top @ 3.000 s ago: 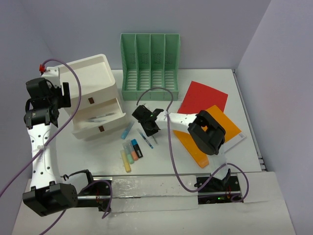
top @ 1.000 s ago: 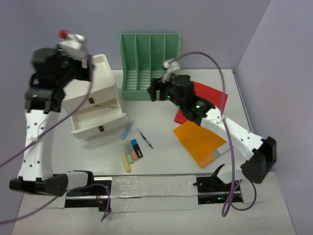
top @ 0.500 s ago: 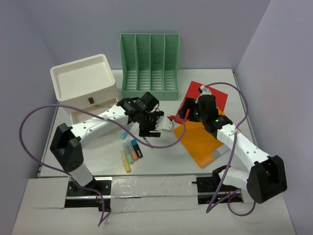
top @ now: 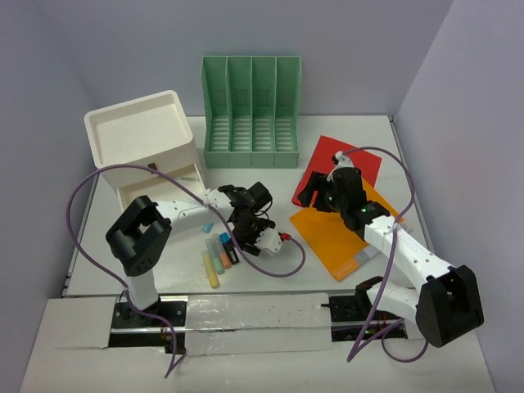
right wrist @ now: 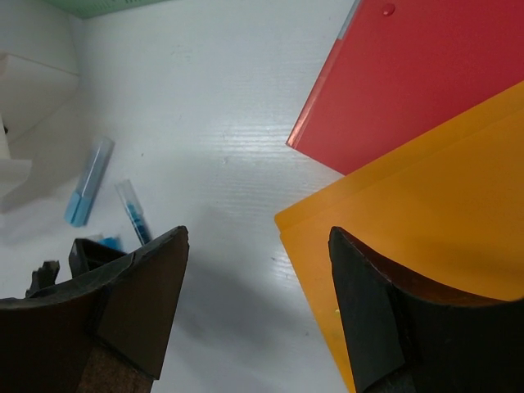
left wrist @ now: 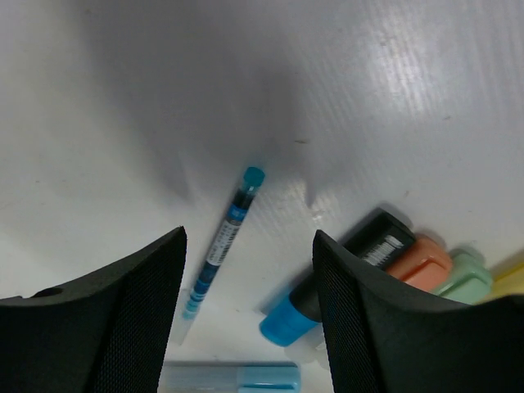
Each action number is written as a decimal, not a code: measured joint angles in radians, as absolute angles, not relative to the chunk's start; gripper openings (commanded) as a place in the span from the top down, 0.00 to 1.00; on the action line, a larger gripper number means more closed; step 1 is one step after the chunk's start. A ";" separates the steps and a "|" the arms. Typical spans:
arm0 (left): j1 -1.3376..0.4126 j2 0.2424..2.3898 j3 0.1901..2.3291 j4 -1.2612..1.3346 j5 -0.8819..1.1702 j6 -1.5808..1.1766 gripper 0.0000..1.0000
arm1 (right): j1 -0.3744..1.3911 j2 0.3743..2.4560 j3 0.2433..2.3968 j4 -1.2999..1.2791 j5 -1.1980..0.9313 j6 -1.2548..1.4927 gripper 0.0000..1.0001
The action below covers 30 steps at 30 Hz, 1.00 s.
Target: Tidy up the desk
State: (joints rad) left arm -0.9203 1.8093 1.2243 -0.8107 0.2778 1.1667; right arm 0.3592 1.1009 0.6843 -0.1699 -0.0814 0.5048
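The white desk (top: 155, 246) carries loose stationery. My left gripper (top: 248, 229) hangs low and open over a thin blue pen (left wrist: 225, 246), which lies between its fingers (left wrist: 131, 319) untouched. Just left of it several highlighters (top: 219, 258) lie side by side, the blue-capped black one (left wrist: 336, 282) nearest. A light blue marker (left wrist: 237, 377) lies beside them. My right gripper (top: 307, 195) is open and empty above bare desk (right wrist: 246, 164), at the corner of the orange folder (right wrist: 426, 213), with the red folder (right wrist: 426, 82) behind it.
A white drawer box (top: 143, 139) stands at the back left with a drawer a little out. A green slotted file holder (top: 251, 110) stands at the back middle. The orange folder (top: 336, 237) overlaps the red one (top: 356, 160) on the right.
My left arm has swung in from the drawer box and come down over the pen and highlighters, its jaws narrowing slightly. The right gripper has drawn back over the folder corner.
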 measured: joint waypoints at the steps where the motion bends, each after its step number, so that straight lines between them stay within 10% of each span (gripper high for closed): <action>1: -0.917 1.811 1.221 -0.794 0.275 1.169 0.30 | 0.359 1.100 0.677 -0.164 -0.087 0.507 0.24; 11: -0.877 1.837 1.185 -0.687 0.192 1.203 0.37 | 0.359 1.100 0.643 -0.146 -0.118 0.516 0.25; 23: -0.871 1.888 1.225 -0.631 0.121 1.241 1.00 | 0.360 1.104 0.646 -0.156 -0.110 0.491 0.26; 30: -0.883 1.909 1.254 -0.637 0.101 1.203 1.00 | 0.360 1.101 0.670 -0.198 -0.048 0.455 0.26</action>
